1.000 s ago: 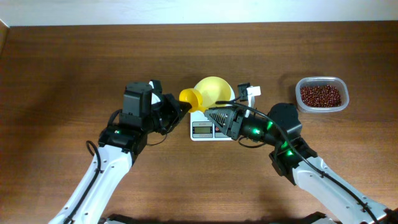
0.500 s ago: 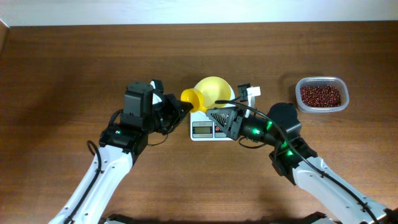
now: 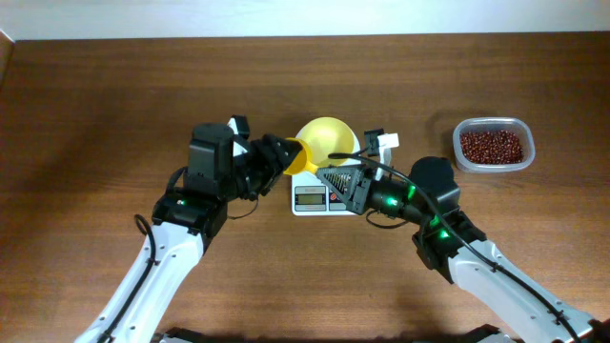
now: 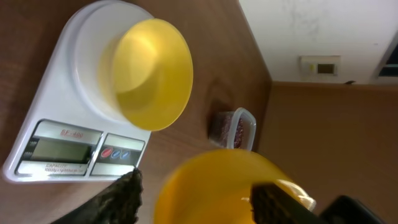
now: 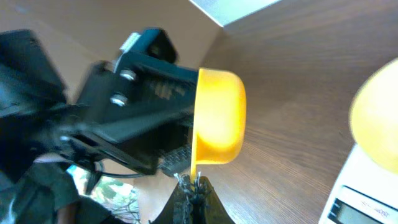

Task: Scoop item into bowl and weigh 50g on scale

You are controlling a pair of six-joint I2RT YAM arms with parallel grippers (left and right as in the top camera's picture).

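Left jaws open around scoop (image 3: 294, 154) beside bowl (image 3: 329, 138) — a nudge could slide bowl off scale (image 3: 310, 198); right jaws pressed together.

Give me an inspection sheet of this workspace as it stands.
surface: brown wood table.
job's things: empty bowl sits on the scale; beans fill the clear container at the right; scoop is in the air beside the bowl.
clutter: nothing seen.
grippers: right gripper seems shut on the scoop's handle; left gripper has its fingers either side of the scoop's cup, grip unclear.
cables: black cable loops along the right arm.
surroundings: white wall behind the table.
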